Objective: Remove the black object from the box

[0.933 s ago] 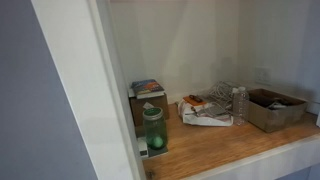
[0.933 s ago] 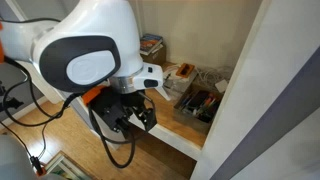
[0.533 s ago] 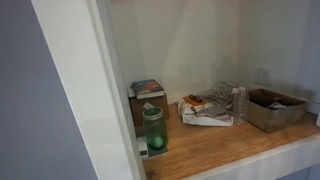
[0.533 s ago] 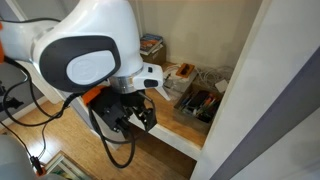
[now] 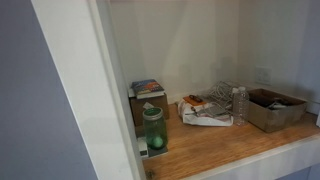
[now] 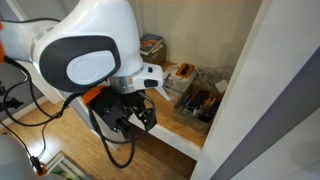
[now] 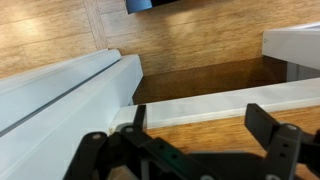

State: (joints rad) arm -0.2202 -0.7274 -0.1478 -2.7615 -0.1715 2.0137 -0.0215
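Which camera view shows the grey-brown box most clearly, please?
In an exterior view the box shows best: whole, side on, at one end of the wooden shelf. In an exterior view with the robot arm in front, the box is small and blurred, seen from above. The wrist view does not show it.

This seems to be a home or office room: a white-walled alcove whose wooden surface (image 5: 228, 147) holds a green jar (image 5: 153, 130) and loose papers (image 5: 206, 113). Wood-plank flooring (image 7: 200, 30) lies below, with cables (image 6: 20, 108) trailing across it.

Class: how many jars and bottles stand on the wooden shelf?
2: a green jar at the front of the shelf, a clear bottle beside the box. More may be hidden.
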